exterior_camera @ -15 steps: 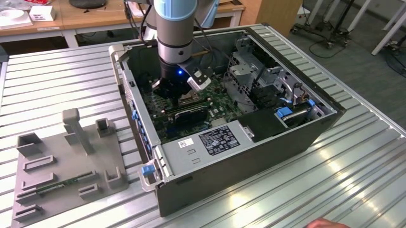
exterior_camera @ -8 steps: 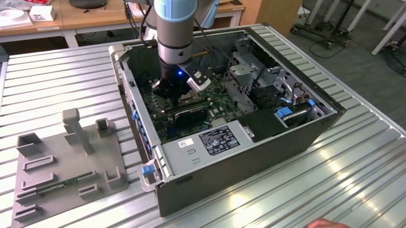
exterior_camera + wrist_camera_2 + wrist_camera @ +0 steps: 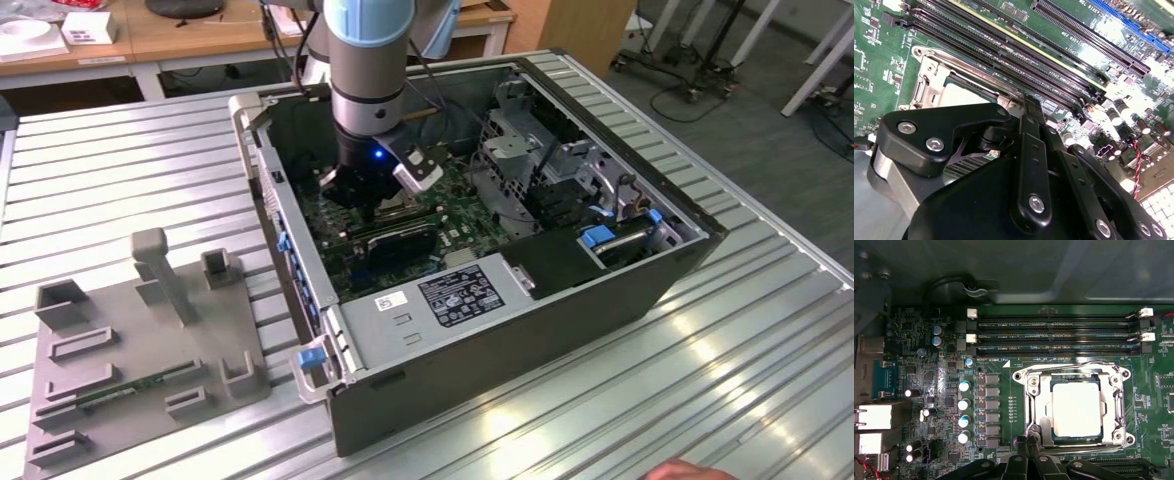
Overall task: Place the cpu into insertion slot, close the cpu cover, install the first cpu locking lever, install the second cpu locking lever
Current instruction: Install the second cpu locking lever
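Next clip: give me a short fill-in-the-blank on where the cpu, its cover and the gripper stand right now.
1. The cpu lies in the ____.
2. The cpu cover is ____ over it.
3. The gripper is at the socket's edge, inside the open computer ____.
4. Beside the socket run long memory ____.

Missing words: socket; closed; case; slots

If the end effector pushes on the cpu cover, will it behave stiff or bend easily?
The cpu cover is a thin metal frame with an open centre, so it probably flexes slightly under uneven pressure. It appears hinged, so it likely swings rather than slides. Its shiny surface may be slippery.
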You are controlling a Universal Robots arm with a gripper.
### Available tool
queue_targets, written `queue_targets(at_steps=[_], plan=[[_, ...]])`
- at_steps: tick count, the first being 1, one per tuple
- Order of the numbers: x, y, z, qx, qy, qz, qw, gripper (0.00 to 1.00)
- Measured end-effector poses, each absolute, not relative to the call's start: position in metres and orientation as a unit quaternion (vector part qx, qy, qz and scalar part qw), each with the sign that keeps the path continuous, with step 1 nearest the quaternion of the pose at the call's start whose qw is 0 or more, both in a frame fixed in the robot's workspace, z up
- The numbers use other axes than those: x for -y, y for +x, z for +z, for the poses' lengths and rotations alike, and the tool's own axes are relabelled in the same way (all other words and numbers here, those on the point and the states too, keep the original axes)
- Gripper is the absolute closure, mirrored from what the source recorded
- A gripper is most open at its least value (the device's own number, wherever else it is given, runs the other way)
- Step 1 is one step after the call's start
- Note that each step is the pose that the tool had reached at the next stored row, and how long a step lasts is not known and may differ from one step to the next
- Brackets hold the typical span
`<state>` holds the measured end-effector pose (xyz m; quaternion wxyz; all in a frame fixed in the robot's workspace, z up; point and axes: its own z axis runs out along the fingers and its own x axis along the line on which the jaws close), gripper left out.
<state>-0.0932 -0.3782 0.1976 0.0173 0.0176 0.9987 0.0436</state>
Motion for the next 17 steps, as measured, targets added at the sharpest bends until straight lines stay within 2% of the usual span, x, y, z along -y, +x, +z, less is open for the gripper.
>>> queue_targets(at_steps=[17], plan=[[0.3804, -0.0946, 0.1970, -0.999, 0.018, 0.044, 0.017, 0.89]])
